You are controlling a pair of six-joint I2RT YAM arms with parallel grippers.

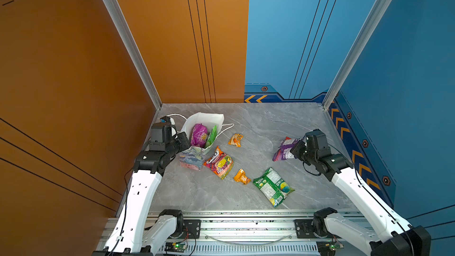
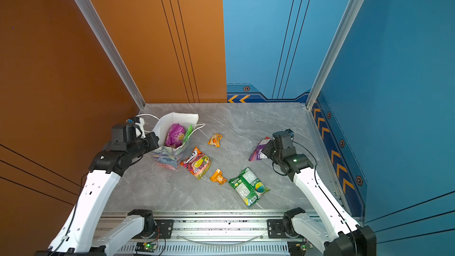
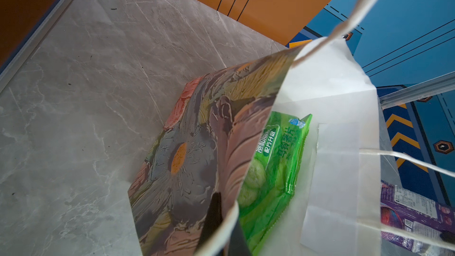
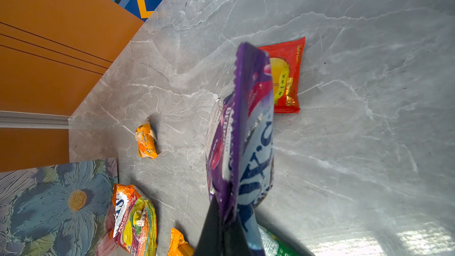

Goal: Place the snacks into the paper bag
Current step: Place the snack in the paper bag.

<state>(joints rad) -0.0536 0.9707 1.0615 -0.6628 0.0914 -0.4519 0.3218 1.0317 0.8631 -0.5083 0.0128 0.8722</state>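
Mid-transfer: right gripper clamped on purple packet, held up on the right, left gripper pinching bag rim at far left, mouth open; next, carry packet across over the mouth, then release.

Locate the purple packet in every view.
Both top views: purple packet on the robot's right side, in the right gripper.
Left wrist: at the frame edge, past the bag's open mouth.
Right wrist: mid-frame, pinched.
Shared landmark: floral paper bag.
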